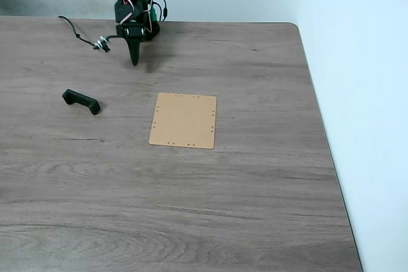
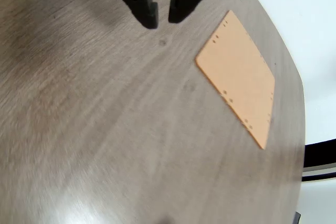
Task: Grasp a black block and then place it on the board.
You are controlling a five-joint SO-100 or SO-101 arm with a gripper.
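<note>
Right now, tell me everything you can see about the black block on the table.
The black block is a small matte bar shaped like a handle, with raised ends and a lower middle. It looks like plastic. In the fixed view it lies flat on the wood-grain table, angled slightly, left of the tan board and apart from it. Nothing touches it but the table; the gripper hangs well behind it.

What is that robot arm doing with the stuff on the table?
Nothing is being held yet. The gripper hangs at the back of the table, its fingers a little apart and empty. The black block lies on the table, left of the board in the fixed view and apart from it. The board is bare, so the block hasn't been picked up or placed.
</note>
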